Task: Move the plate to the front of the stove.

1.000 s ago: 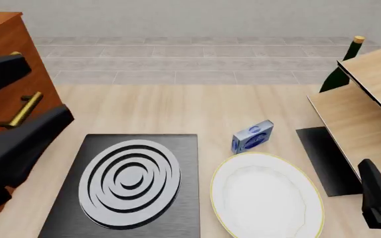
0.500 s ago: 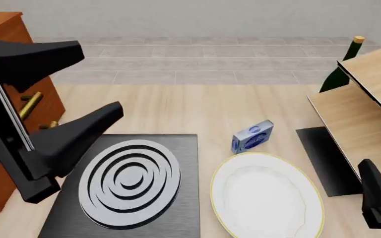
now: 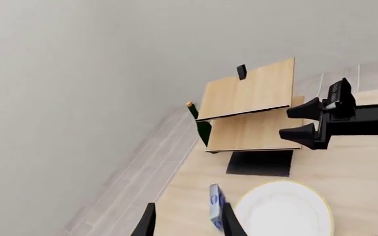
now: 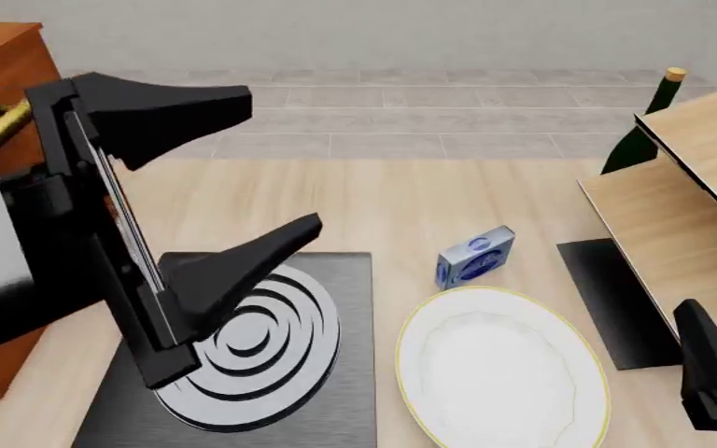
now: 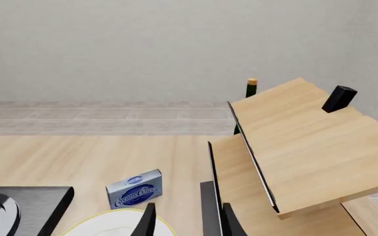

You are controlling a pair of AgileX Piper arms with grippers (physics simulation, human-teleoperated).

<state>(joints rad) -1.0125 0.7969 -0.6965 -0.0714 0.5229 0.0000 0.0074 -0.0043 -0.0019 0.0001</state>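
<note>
**A:** Where is your left tool (image 4: pixel 265 163) right now?

**B:** It fills the left half of the front view, raised above the stove (image 4: pixel 240 373). Its two black fingers are spread wide apart with nothing between them: one fingertip (image 4: pixel 228 98) points toward the upper middle of the frame, the other ends over the burner rings (image 4: pixel 253 341). The arm body runs off the left edge, in front of the brown cabinet (image 4: pixel 4 65).

**A:** And your right tool (image 4: pixel 713 378)?

**B:** You see only a black piece of it at the lower right corner of the front view, low beside the black mat (image 4: pixel 614 299). In the left wrist view the right tool (image 3: pixel 300 120) shows at the right of the frame with its two fingers parted and holding nothing.

**A:** Where does the plate (image 4: pixel 502 369) lie?

**B:** Flat on the bench (image 4: pixel 384 201) at the lower middle-right of the front view, just right of the stove and apart from it. Neither tool touches it. A small blue box (image 4: pixel 473 257) stands just beyond its far rim.

**A:** Anything else around you?

**B:** A wooden shelf unit (image 4: pixel 695 177) sits at the right edge, with a green bottle (image 4: pixel 645 126) behind it. In the right wrist view, the plate (image 5: pixel 120 223) peeks in at the bottom edge, near the blue box (image 5: pixel 134 189).
</note>
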